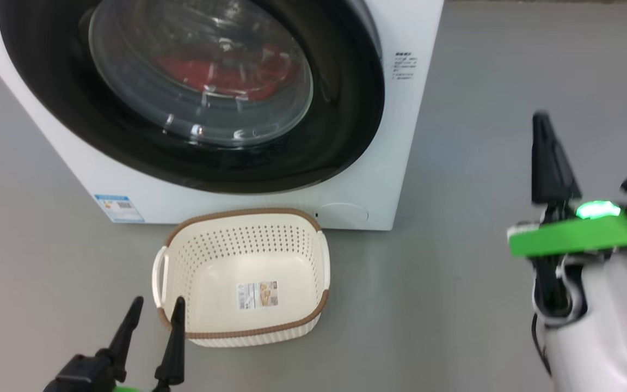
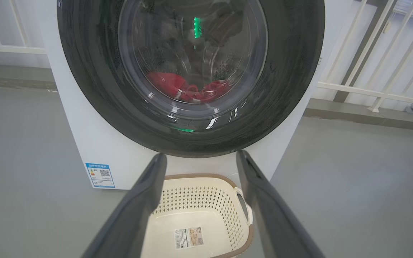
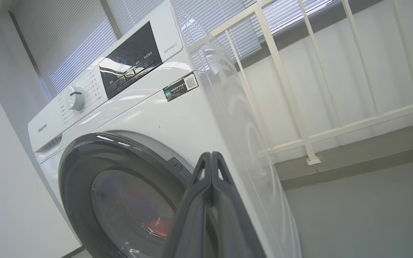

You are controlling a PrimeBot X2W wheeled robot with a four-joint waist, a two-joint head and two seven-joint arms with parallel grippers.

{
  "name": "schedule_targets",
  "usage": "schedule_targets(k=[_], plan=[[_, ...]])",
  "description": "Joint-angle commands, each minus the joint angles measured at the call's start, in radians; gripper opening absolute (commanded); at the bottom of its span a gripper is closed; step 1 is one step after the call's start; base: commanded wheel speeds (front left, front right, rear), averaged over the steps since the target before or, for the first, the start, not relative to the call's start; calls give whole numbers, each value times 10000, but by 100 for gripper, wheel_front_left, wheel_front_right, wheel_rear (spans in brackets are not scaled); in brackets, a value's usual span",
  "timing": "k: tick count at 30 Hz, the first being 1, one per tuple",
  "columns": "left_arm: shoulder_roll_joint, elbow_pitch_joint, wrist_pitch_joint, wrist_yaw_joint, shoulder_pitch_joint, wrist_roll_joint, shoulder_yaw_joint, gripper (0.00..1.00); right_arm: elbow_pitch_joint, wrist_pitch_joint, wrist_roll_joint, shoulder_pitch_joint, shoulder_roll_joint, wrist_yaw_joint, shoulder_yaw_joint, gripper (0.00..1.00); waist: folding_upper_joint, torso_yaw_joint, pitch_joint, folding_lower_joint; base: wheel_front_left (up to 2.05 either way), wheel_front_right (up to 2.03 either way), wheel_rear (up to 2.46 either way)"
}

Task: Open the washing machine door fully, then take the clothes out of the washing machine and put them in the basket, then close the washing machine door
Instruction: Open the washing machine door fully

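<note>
So the big white front-loading washing machine [image 1: 411, 163] fills the 12 o'clock part of the head view. Its large round glossy black door [image 1: 346, 109], the one with the bulging clear glass window, is shut flat against the front. Through the glass you can see the clothes [image 1: 204, 71], a bright red heap lying low inside, around 6 o'clock of the window in the left wrist view. There's a small blue energy sticker [image 1: 119, 208] at the machine's 7 o'clock corner.

The small cream-white perforated plastic basket [image 1: 226, 245] with the brown woven-look rim stands on the grey floor [image 1: 455, 305] at the door's 6 o'clock, just in front of the machine. A paper label sticker [image 1: 258, 294] sits on its bottom.

The left gripper [image 1: 159, 300] is down at 7 o'clock of the head view. Its two dark fingers are spread wide with nothing between them, tips by the basket's 8 o'clock corner, and I can't tell if one touches the rim.

The right gripper [image 1: 542, 122] is out at 3 o'clock, well apart from the machine and above bare floor, fingers pressed tight together and pinching nothing. It has a bright green plate [image 1: 575, 237] with a lit green light behind the fingers. Its wrist view looks up at the black control panel [image 3: 131, 59], a white dial [image 3: 74, 97] and a white railing [image 3: 289, 118] beside the machine.
</note>
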Motion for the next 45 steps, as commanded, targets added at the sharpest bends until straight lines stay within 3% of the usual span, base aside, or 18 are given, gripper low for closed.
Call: schedule_targets(k=[1,9,17,22,33,45], plan=[[165,-289,-93,-31,-530,-87,265,100,-111,-46,310,-989,-112,16,364,0,0,279,390,0,0,0,0],[288,-259,-93,-31,-975,-311,26,100,693,-46,863,-2821,-470,16,421,0,0,739,1008,0,0,0,0],[390,-242,-93,-31,-1295,-479,-144,100,2813,448,1905,-4693,-1005,16,1269,0,0,1043,1473,0,0,0,0],[451,-249,-93,-31,-1429,-569,-210,100,3585,1332,3011,-5484,-1079,16,1738,0,0,1159,1701,0,0,0,0],[590,-241,-93,-31,-1797,-832,-389,100,4859,4851,7236,-6890,-1423,16,1958,0,0,1343,2301,0,0,0,0],[634,-255,-93,-31,-2120,-1113,-683,100,6775,7087,9262,-8435,-1613,16,1340,0,0,1663,2850,0,0,0,0]])
